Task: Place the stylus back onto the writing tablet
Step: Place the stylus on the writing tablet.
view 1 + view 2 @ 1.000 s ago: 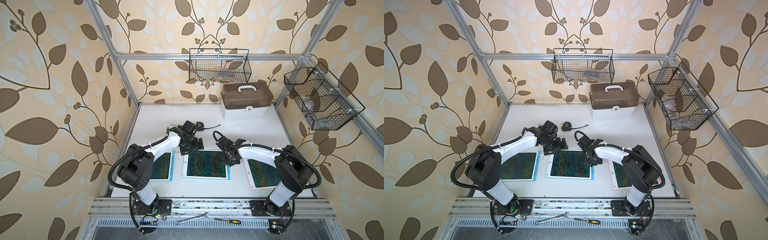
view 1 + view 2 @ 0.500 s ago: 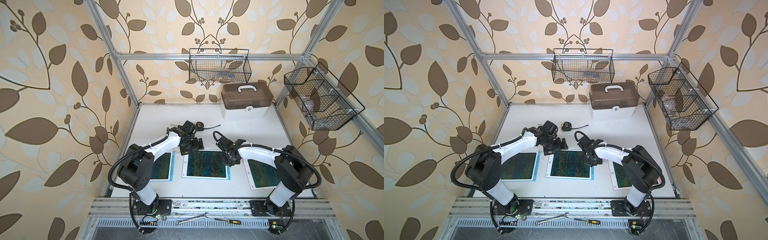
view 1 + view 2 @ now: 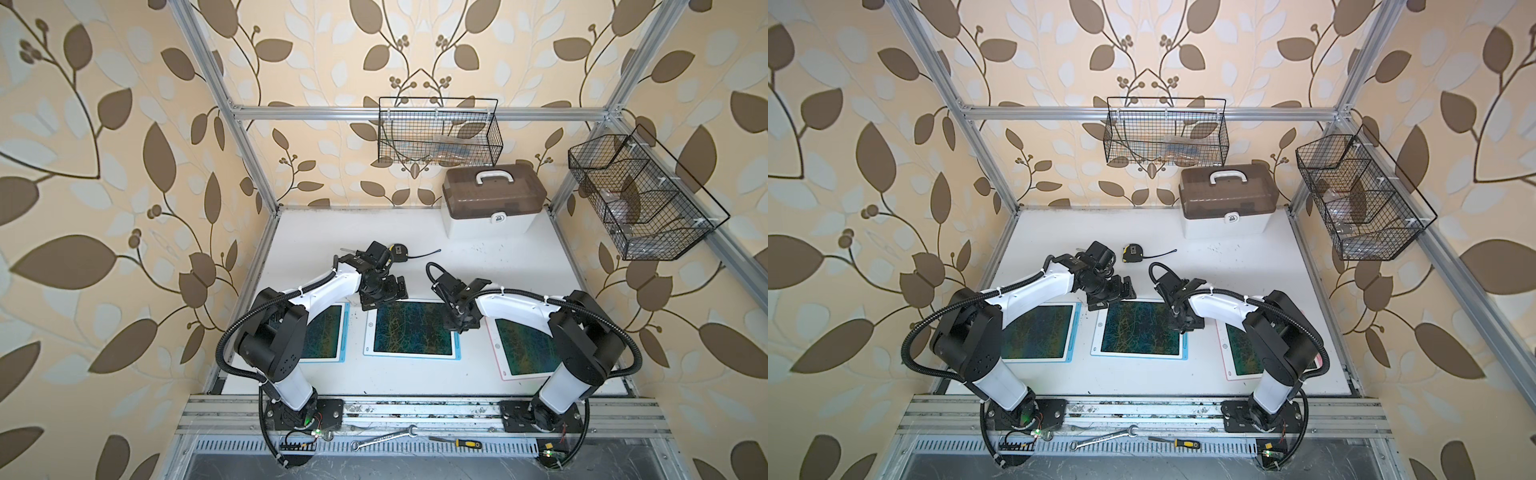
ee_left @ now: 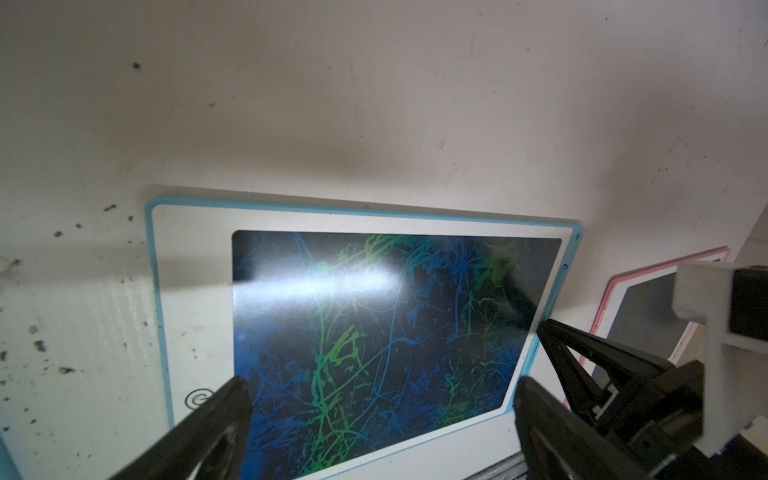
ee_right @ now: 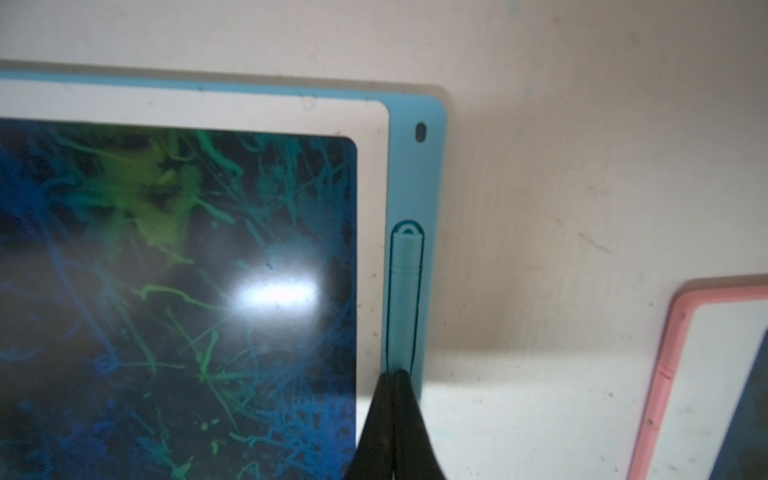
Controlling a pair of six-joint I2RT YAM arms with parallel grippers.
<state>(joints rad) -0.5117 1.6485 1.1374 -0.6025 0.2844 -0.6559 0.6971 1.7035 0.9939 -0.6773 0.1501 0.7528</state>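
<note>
- Tablet (image 3: 411,328) lies flat on the table (image 3: 498,257), lower centre of frame in both top views. Its screen is covered in green and blue scribble.
- Stylus (image 5: 405,291) lies along the slot in the tablet's blue side strip, which is the frame-right edge in the top views. I can't tell if it's pressed fully home.
- Right end effector (image 5: 395,376): fingers together with nothing between them, tips resting on the near end of the stylus. In the top views it sits over the tablet's right edge.
- Left end effector (image 4: 382,395): fingers wide apart, holding nothing. In the top views I see it over the tablet's top edge, toward the left corner.
- A second blue tablet (image 3: 324,332) is frame-left and a pink tablet (image 3: 523,349) frame-right, both partly under the arms.
- Tape measure (image 3: 397,251) is just above the left end effector in frame, and a case (image 3: 492,199) sits at the table's upper right.
</note>
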